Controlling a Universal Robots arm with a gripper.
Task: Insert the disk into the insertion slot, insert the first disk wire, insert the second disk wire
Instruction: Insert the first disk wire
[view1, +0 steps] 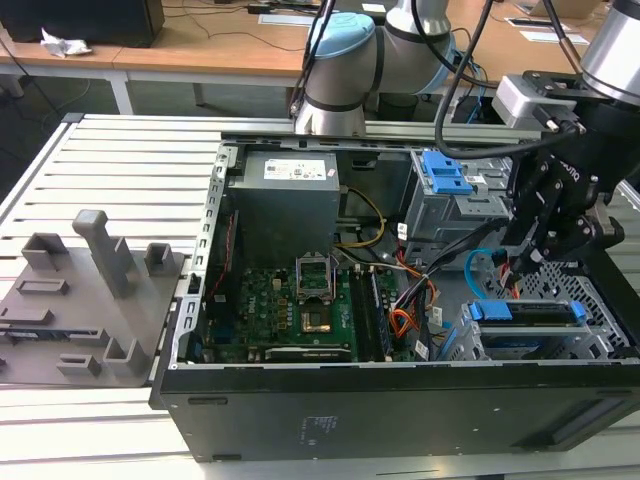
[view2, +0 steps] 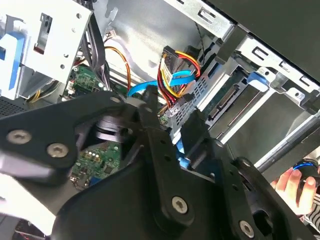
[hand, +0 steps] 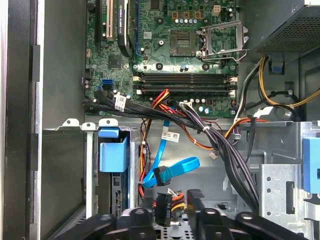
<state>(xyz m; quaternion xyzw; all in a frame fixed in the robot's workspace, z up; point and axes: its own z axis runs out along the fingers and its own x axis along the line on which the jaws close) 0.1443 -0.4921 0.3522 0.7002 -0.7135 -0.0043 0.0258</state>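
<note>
The disk (view1: 527, 312) already sits in the insertion slot (view1: 603, 338), at 4 o'clock in the exterior view. At its 11 o'clock the gripper (view1: 518, 268) is closing on the plug of the first disk wire (hand: 163, 205), not yet connected; the second disk wire (hand: 175, 167) curls loose beside

The silver-grey hard drive (view1: 527, 312), clipped in its bright blue plastic carrier frame, is mostly hidden within the silvery perforated metal drive cage (view1: 603, 300). Just above the cage, the thin light-blue cable (view1: 470, 265) is partly covered by the black gripper (view1: 522, 262). Beyond the cage, a person's hand (view2: 296, 184) is cut off by the second wrist view's edge.
</note>
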